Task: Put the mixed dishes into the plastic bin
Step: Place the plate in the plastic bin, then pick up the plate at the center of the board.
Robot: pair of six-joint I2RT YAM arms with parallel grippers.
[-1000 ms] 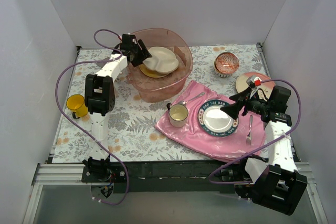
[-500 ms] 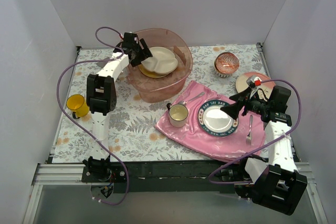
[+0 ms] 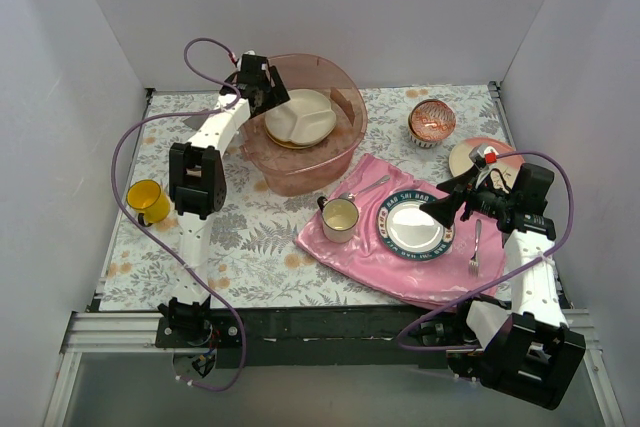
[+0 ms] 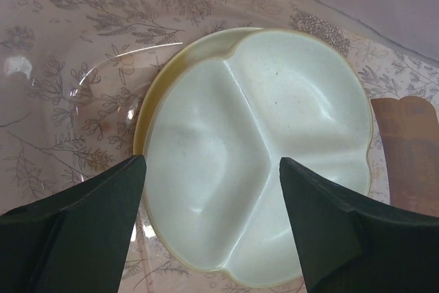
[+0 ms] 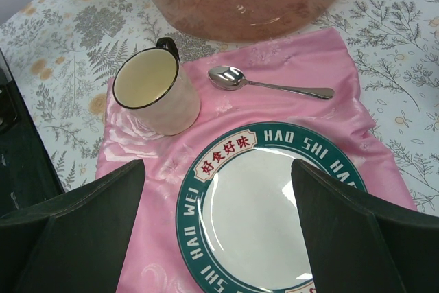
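fingers (image 4: 75, 224) of the left gripper (image 4: 211, 169) stand spread wide and empty above the cream divided plate (image 4: 260, 149), which lies flat inside the plastic bin (image 3: 345, 142) on a yellowish plate (image 4: 146, 125). this drop looks done. next, i judge, that arm must rise clear of the bin wall and reach for the yellow mug (image 3: 146, 199) on the table's (image 3: 260, 247) left side; the right gripper (image 5: 216, 169), also parted, holds nothing.

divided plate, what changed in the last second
The left gripper let go of the cream divided plate, now lying flat in the plastic bin on another plate, and backed toward the far-left rim, open. The right gripper, yellow mug and lettered plate stayed put.
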